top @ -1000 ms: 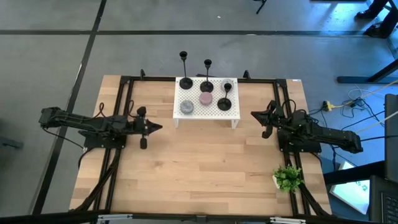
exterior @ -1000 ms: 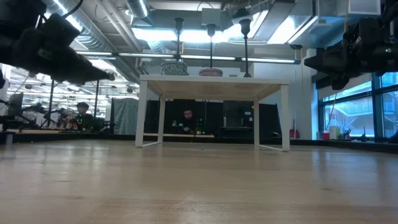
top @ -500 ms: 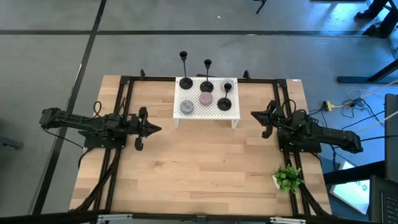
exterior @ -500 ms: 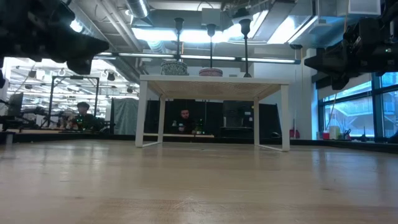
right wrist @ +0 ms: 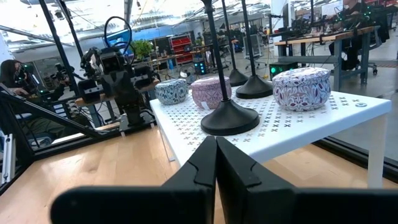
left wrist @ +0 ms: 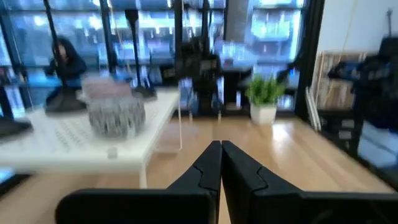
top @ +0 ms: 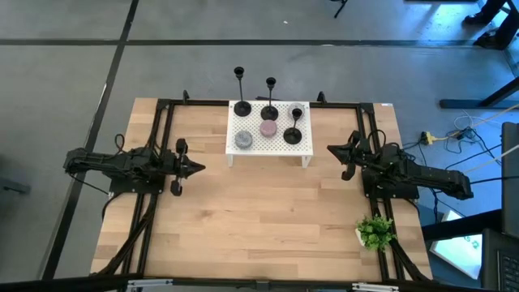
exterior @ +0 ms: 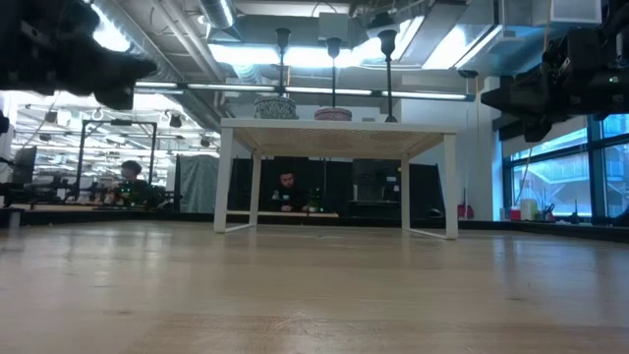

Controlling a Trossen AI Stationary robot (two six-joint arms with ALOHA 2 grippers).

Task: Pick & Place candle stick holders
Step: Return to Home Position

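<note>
Standing on the white perforated shelf [top: 280, 148]: three slim black holders [top: 293, 135].
Three round candles [top: 243, 139] are sitting among them; left tool [top: 199, 168] and right tool [top: 331, 149] are hovering over the wooden counter [top: 268, 219], fingers pressed together.

Left arm [top: 122, 162]: matt black, slim jointed links, blocky housings at the joints, thin black cable looped near the rear.
Right arm [top: 413, 174]: same black build, boxy wrist.
Left gripper [top: 200, 168]: two black fingers [left wrist: 206, 171], angular, stepped inner edges, tapering to a point, on a wide black crossbar.
Right gripper [top: 331, 149]: matching black fingers [right wrist: 202, 163], faceted, same crossbar.
</note>
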